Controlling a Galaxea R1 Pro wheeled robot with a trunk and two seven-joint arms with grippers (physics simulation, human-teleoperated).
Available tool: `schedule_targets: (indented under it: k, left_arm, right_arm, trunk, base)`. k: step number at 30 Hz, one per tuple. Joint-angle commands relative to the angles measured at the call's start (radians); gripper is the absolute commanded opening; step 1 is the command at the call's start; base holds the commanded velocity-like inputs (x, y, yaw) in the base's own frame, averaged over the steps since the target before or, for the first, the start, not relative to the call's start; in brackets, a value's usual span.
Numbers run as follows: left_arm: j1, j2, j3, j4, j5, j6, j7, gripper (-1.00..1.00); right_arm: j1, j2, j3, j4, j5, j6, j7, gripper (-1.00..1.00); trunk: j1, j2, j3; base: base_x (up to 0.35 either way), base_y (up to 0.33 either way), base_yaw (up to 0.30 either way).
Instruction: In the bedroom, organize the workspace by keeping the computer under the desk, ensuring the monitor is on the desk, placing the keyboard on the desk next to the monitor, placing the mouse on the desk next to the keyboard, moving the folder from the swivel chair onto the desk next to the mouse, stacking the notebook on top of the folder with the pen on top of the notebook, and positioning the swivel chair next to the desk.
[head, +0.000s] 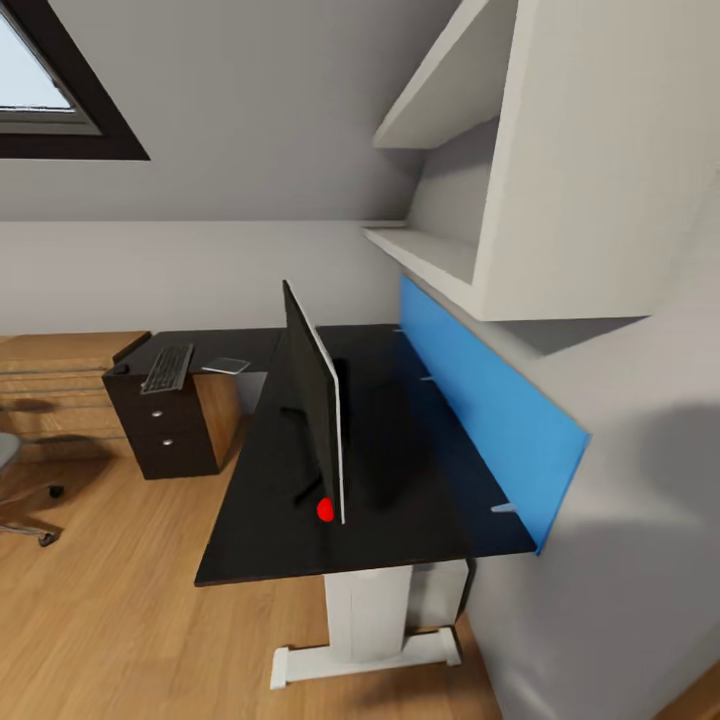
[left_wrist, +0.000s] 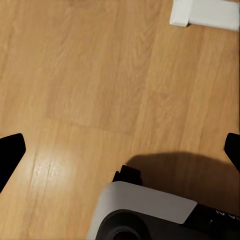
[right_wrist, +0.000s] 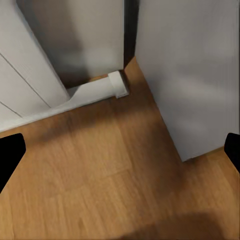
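1. At the far left edge of the head view, part of one grey swivel chair (head: 8, 470) shows, its base on the wooden floor (head: 120, 620), well apart from the table. No folder can be seen on the small part of it in view.
2. Right of it, in the middle left, one keyboard (head: 168, 368) lies on the far wing of the black L-shaped table (head: 270, 560), above a dark drawer unit (head: 165, 430). A small flat pale item (head: 228, 365) lies just beside it; what it is cannot be told.
3. At the centre, one monitor (head: 315, 400) stands upright on the table, seen nearly edge-on, with a red light at its lower corner.
4. Right of centre, a blue panel (head: 480, 400) runs along the table's back edge against the wall, below white shelves (head: 450, 250).
5. Judged progress: the monitor is in place, but the keyboard sits well apart from it and still needs moving beside it. Mouse, folder, notebook, pen and chair all appear left to do.
6. The left gripper (left_wrist: 120, 155) and right gripper (right_wrist: 120, 155) each show two dark fingers spread wide at the wrist views' side edges, holding nothing, over bare floor.
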Motion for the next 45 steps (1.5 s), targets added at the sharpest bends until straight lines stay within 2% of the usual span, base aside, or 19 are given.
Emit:
schedule_targets:
  k: [1, 10, 21, 24, 27, 32, 37, 45]
  left_arm:
    - [0.001, 0.000, -0.001, -0.003, 0.007, 0.004, 0.003, 1.00]
    - [0.001, 0.001, 0.000, -0.006, 0.009, 0.003, 0.003, 1.00]
    - [0.001, 0.002, 0.001, -0.011, 0.010, 0.003, 0.003, 1.00]
    - [0.001, 0.003, 0.001, -0.011, 0.010, 0.004, 0.003, 1.00]
    - [0.001, 0.003, 0.002, -0.011, 0.011, 0.004, 0.003, 1.00]
    - [0.001, 0.002, 0.002, -0.010, 0.011, 0.004, 0.003, 1.00]
    - [0.001, 0.001, 0.001, -0.009, 0.009, 0.003, 0.003, 1.00]
    - [0.001, 0.001, 0.001, -0.008, 0.009, 0.002, 0.003, 1.00]
  right_arm:
    - [-0.001, 0.001, 0.008, 0.002, 0.000, -0.003, -0.006, 1.00]
    - [-0.001, 0.001, 0.009, 0.002, 0.000, -0.002, -0.006, 1.00]
    - [-0.001, 0.013, 0.010, -0.008, -0.001, -0.009, -0.006, 1.00]
    - [-0.001, 0.012, 0.008, -0.050, 0.001, -0.013, -0.006, 1.00]
    - [-0.001, 0.006, 0.004, -0.153, -0.001, -0.008, -0.008, 1.00]
    - [-0.002, -0.003, 0.005, -0.181, -0.001, -0.012, -0.008, 1.00]
    - [-0.002, -0.007, 0.007, -0.174, 0.002, -0.021, -0.007, 1.00]
    - [-0.002, -0.007, 0.013, -0.095, 0.008, -0.045, -0.002, 1.00]
  trunk:
    - [0.000, -0.001, -0.001]
    - [0.000, -0.001, -0.001]
    - [0.000, -0.001, -0.001]
    - [0.000, -0.001, -0.001]
    - [0.000, -0.001, -0.001]
    - [0.000, -0.001, -0.001]
    - [0.000, -0.001, -0.001]
    - [0.000, -0.001, -0.001]
  base:
    - [0.077, -0.085, 0.000]
    - [0.028, -0.031, 0.000]
    - [0.002, -0.002, 0.000]
    - [0.000, 0.000, 0.000]
    - [0.000, 0.000, 0.000]
    - [0.000, 0.000, 0.000]
    - [0.000, 0.000, 0.000]
    - [0.000, 0.000, 0.000]
